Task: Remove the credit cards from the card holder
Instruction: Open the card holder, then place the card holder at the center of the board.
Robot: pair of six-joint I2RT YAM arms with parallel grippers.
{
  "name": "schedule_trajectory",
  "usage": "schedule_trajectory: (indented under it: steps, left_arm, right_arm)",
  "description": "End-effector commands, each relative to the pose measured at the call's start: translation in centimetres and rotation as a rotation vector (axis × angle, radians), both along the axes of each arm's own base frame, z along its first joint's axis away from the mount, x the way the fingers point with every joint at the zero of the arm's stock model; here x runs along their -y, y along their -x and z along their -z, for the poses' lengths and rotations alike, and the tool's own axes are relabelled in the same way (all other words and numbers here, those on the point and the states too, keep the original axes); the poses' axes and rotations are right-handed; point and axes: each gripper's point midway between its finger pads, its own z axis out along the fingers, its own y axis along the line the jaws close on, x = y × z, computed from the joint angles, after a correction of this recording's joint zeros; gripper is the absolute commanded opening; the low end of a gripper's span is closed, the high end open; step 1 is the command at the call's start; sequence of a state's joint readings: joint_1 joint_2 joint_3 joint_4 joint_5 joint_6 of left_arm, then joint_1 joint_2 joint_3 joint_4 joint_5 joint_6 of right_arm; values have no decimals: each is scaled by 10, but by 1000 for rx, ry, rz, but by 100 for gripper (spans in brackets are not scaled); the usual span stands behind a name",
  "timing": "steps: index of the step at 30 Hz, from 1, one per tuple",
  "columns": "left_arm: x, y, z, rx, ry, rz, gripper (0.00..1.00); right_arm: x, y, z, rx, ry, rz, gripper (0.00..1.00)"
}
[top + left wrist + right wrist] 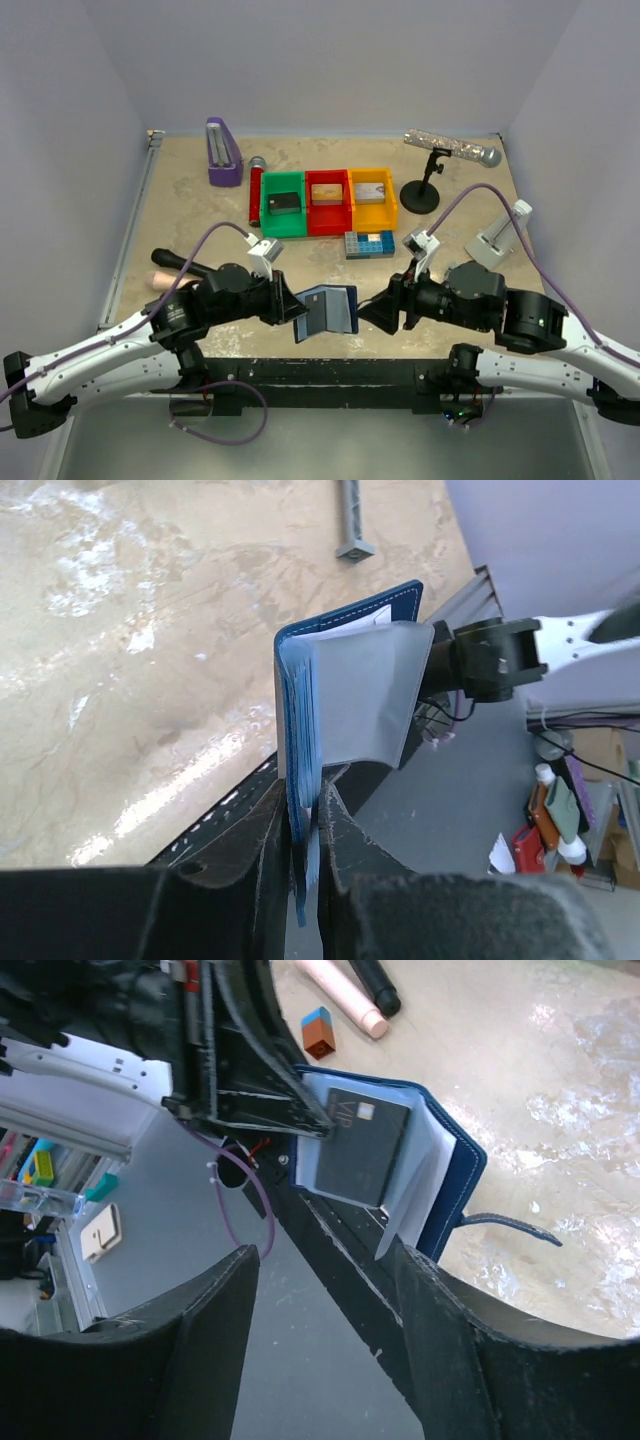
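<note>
The navy card holder hangs open above the table's near edge, between the two arms. My left gripper is shut on its left edge; in the left wrist view the blue cover and pale inner leaves are pinched between the jaws. A black card sits in a clear pocket of the holder. My right gripper stands open just short of the holder with nothing in it, and in the top view this gripper is at the holder's right edge.
Green, red and orange bins stand mid-table, each with a card inside. A blue studded plate lies before them. A microphone on a stand, a purple object and a white clamp ring the area.
</note>
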State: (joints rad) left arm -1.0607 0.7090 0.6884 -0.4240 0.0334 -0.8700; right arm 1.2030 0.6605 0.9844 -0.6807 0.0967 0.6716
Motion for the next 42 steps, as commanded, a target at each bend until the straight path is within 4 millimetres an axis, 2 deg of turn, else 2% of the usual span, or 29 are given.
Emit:
schedule_trajectory:
  steps: [1,2,5,6,7,10,13,16,19,21,22,25,28,37,42]
  left_arm:
    - [3,-19,-7,3,-10,-98,0]
    - [5,-24,5,2,-44,-109,0]
    - [15,-32,30,26,-59,-97,0]
    - [20,-32,34,30,-47,-85,0]
    - [23,-32,39,39,-35,-72,0]
    - [32,-33,50,57,-7,-35,0]
    - [41,-36,52,73,24,9,0]
    - [45,-38,63,62,7,38,0]
    - [47,-43,70,32,16,38,0]
    - [47,-47,78,6,22,27,0]
    - [46,-48,82,-10,24,21,0]
    - [46,-49,94,-51,36,21,0]
    - [47,-49,103,-74,28,28,0]
    - [45,-54,120,-80,-7,66,0]
    - [43,-54,134,-122,-33,73,0]
  right_arm:
    - [-8,-1,-12,35,-22,-30,58]
    - [-14,-2,-8,34,-19,-37,56]
    - [-31,-11,20,16,19,-20,50]
    - [-38,-14,28,11,22,-19,50]
    - [-44,-16,35,13,20,-19,57]
    - [-57,-19,53,4,2,-23,66]
    - [-61,-24,68,9,-27,-6,65]
    - [-59,-28,87,-43,19,-20,44]
    - [-64,-28,109,-117,26,-49,17]
    - [-68,-31,126,-169,29,-54,3]
    - [-70,-31,134,-187,39,-57,0]
    - [-72,-34,155,-232,68,-47,0]
    - [-72,-39,167,-253,74,-27,0]
    - [-55,-46,218,-330,138,36,0]
    - [-49,-49,236,-368,139,78,0]
